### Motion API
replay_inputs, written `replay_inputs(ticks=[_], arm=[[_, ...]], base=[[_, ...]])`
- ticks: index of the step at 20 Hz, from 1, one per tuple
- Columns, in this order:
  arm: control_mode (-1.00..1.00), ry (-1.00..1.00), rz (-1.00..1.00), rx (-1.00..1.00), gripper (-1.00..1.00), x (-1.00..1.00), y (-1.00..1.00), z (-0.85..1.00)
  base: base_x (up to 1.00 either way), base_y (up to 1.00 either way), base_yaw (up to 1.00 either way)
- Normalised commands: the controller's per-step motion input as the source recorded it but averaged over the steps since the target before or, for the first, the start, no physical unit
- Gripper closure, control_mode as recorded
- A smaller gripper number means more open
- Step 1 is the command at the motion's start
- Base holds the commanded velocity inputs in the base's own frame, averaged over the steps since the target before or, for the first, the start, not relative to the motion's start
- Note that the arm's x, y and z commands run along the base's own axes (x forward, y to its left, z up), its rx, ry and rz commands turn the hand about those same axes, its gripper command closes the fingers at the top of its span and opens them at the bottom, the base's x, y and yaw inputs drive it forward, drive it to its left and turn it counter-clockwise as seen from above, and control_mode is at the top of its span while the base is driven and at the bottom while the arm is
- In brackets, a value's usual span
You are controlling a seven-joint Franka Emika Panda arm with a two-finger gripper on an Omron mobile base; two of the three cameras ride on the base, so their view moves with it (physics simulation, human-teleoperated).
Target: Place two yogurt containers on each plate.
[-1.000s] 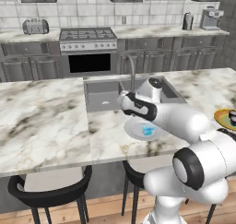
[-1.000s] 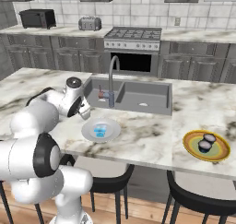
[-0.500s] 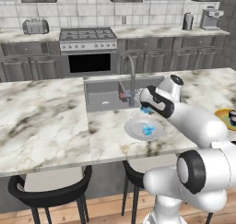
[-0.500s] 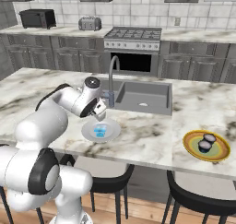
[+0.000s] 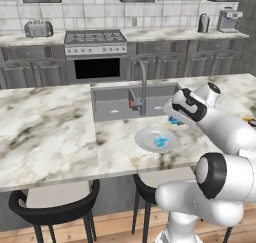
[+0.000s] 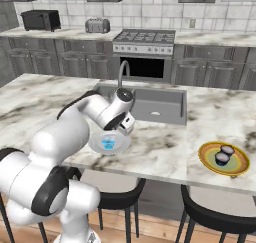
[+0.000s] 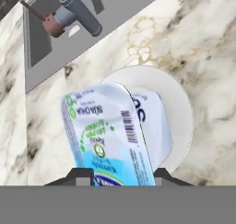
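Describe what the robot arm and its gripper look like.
The arm is glossy white, built of rounded, bulbous segments with dark grey-black bands at the joints. No loose cables show. The gripper ends in two small dark tips, one on each side.

The arm (image 5: 220,132) is built of glossy white rounded segments joined by dark charcoal collars at each joint, with a black band round the wrist and small dark fingers (image 7: 80,176).

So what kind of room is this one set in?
A rendered home kitchen, apparently: a stove with oven against the tiled back wall, a sink with faucet in a marble island, bar stools tucked underneath.
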Motion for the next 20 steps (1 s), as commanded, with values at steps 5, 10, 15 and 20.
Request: replay_inputs(ticks=[5, 10, 15, 20], arm=[[-1.00, 0.12, 0.11, 0.07, 1.00, 0.00, -0.20, -0.21], [-1.00, 0.11, 0.01, 0.07, 1.00, 0.00, 0.00, -0.40], [-1.00, 0.09, 0.00, 0.07, 1.00, 0.00, 0.00, -0.39], [-1.00, 0.11, 0.00, 0.05, 1.00, 0.00, 0.01, -0.41]], base=[[0.00, 0.00, 0.00], [0.00, 0.00, 0.00], [0.00, 0.00, 0.00], [0.00, 0.00, 0.00]])
